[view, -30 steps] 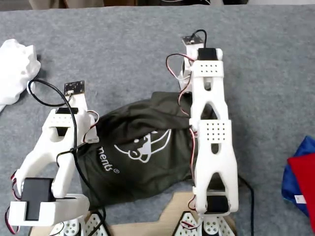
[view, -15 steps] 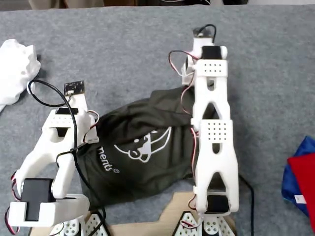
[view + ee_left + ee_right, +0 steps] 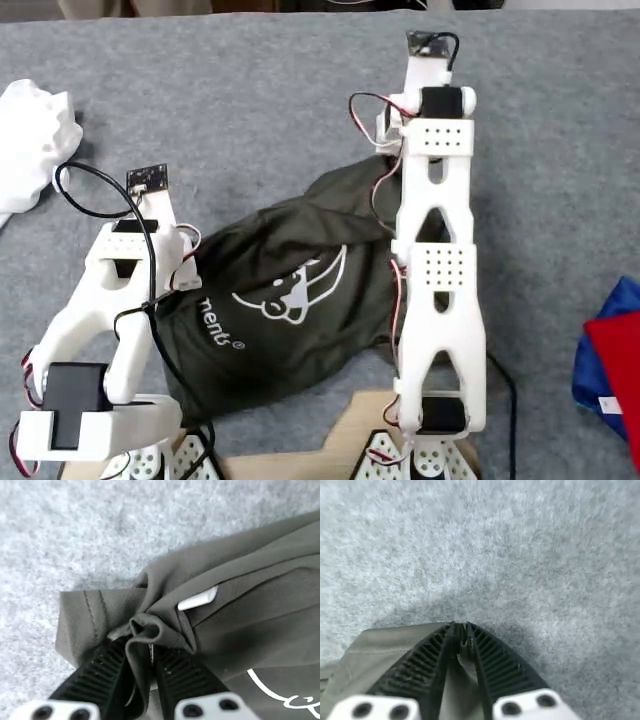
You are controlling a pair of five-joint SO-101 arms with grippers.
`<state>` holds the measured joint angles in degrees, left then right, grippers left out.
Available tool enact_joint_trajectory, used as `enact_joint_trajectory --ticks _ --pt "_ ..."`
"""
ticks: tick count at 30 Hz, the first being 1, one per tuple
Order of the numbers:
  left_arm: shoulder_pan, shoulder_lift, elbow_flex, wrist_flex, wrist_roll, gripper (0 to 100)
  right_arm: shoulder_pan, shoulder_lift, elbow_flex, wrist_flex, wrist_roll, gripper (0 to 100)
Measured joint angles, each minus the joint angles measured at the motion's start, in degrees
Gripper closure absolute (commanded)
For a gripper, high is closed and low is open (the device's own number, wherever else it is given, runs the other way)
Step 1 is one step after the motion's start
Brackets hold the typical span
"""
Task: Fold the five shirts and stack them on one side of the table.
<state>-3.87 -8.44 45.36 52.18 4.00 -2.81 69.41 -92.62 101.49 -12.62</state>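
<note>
Both arms are on one garment here. The dark olive shirt (image 3: 290,300) lies in the middle of the grey felt table (image 3: 250,90), just ahead of the wooden base plate (image 3: 350,420) between the arms.

The print faces up: a white line drawing (image 3: 295,290) sits mid-shirt, and beside it on the left arm's side runs a short line of white lettering (image 3: 215,320), tilted against the table edge. In the left wrist view a small white tag (image 3: 197,600) pokes out of a fold; nothing on it can be read.

As for the lie of it, the shirt's long axis runs on a diagonal. It goes from the near left by the base up to a far-right corner that is drawn to a point under the right arm's wrist. The near end is broad and rumpled, the far end narrow.

The left gripper (image 3: 142,639) is clamped on a bunched fold at the shirt's left edge, next to a stitched hem, and cloth is squeezed between its ribbed black pads (image 3: 107,667). The right gripper (image 3: 461,627) is pinched tight too, its tips meeting on the far corner of the olive fabric, with bare felt just beyond.

A crumpled white garment (image 3: 35,140) lies at the table's left edge, well apart. Blue and red garments (image 3: 610,350) overlap at the right edge.
</note>
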Motion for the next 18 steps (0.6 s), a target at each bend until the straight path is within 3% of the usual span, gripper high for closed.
enact_joint_trajectory --ticks 18 --pt "-8.4 0.2 -39.3 20.6 0.1 98 -0.2 -15.6 0.0 0.0 0.0 99.5"
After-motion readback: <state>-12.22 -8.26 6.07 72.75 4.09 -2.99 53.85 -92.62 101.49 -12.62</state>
